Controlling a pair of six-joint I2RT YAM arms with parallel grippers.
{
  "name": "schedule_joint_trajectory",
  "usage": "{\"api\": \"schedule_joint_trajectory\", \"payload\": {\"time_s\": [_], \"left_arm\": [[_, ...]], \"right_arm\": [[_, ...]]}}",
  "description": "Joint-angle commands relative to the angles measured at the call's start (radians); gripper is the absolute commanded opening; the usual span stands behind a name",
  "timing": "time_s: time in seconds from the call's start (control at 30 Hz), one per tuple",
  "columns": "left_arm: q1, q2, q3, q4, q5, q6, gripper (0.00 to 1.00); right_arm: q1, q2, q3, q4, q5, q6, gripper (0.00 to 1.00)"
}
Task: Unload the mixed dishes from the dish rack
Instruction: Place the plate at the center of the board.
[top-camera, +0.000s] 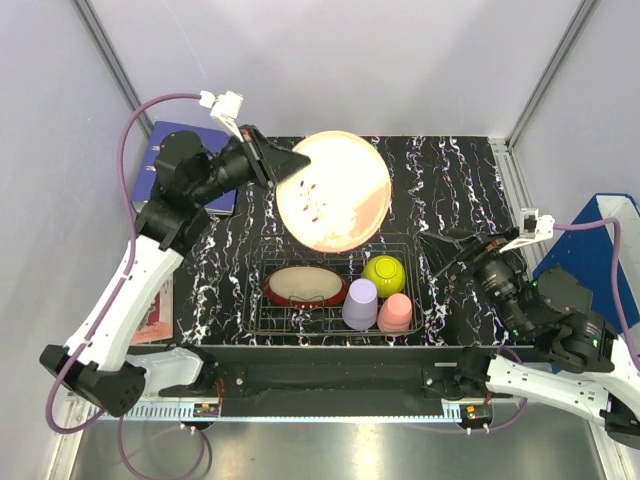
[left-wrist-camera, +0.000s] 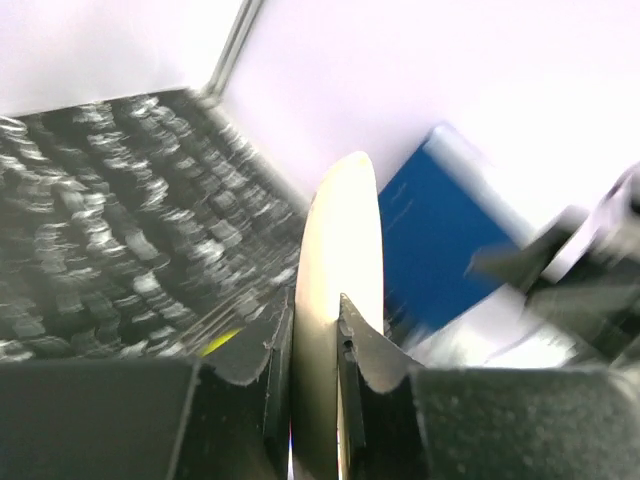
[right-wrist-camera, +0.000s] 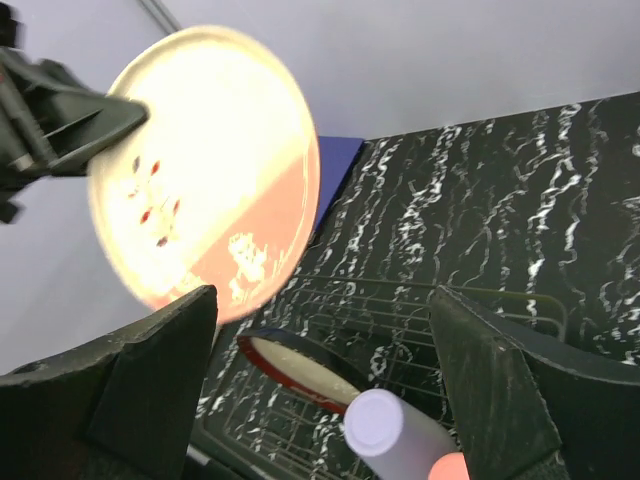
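The left gripper (top-camera: 276, 166) squeezes the rim of the cream-pink plate (top-camera: 335, 190) between its fingers, up above the dish rack (top-camera: 262, 312). The right gripper (right-wrist-camera: 322, 296) is spread wide and holds nothing. The dish rack seems to sit well below its fingers.

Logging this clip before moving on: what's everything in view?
pink plate: 1, cream-pink, held up behind rack
red-rimmed plate: 1, beige, rack's left
lavender cup: 1, lavender, rack front
pink cup: 1, pink, beside it
bowl: 1, yellow-green, rack's back right
rack: 1, wire, table's near middle
table: 1, black marbled
binder: 1, blue, back left
blue board: 1, right of table
booklet: 1, reddish, left of table
left arm: white-black, jaws shut on pink plate
right arm: white-black, jaws open, well above rack
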Motion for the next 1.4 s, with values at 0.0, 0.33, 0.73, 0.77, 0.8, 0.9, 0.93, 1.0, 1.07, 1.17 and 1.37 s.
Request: {"api": "schedule_joint_trajectory", "payload": {"time_s": [0.0,0.33,0.73,0.77,0.8,0.9,0.93,1.0,1.07,1.17,1.37], "left_arm": [[0.095,-0.002,-0.13,0.694,0.173,-0.587,0.0],[0.083,0.028,-0.224,0.905,0.212,-0.718,0.0],[0.05,-0.017,-0.281,0.894,0.232,-0.695,0.0],[0.05,-0.018,-0.292,0.896,0.233,-0.693,0.0],[0.05,-0.02,-0.295,0.896,0.232,-0.693,0.0],[0.05,-0.023,-0.306,0.899,0.239,-0.69,0.0],[0.05,-0.023,-0.307,0.896,0.239,-0.684,0.0],[0.05,-0.015,-0.301,0.873,0.235,-0.672,0.0],[0.052,-0.006,-0.277,0.844,0.23,-0.643,0.0],[0.072,0.018,-0.226,0.781,0.218,-0.594,0.59],[0.201,0.005,-0.108,0.335,-0.07,-0.469,0.99]], "right_arm": [[0.002,-0.02,0.014,0.004,-0.071,0.075,0.94],[0.002,0.113,0.056,0.098,-0.101,0.034,0.97],[-0.066,0.339,0.143,0.248,-0.156,-0.025,0.92],[-0.083,0.347,0.146,0.254,-0.201,-0.015,0.86],[-0.103,0.358,0.148,0.261,-0.219,-0.005,0.65],[-0.168,0.359,0.128,0.297,-0.288,0.051,0.03],[-0.179,0.361,0.116,0.303,-0.305,0.06,0.0],[-0.199,0.364,0.111,0.308,-0.348,0.068,0.0],[-0.2,0.365,0.11,0.311,-0.36,0.071,0.0],[-0.199,0.362,0.126,0.297,-0.341,0.069,0.0],[-0.228,0.351,0.243,0.167,-0.145,0.04,0.0]]}}
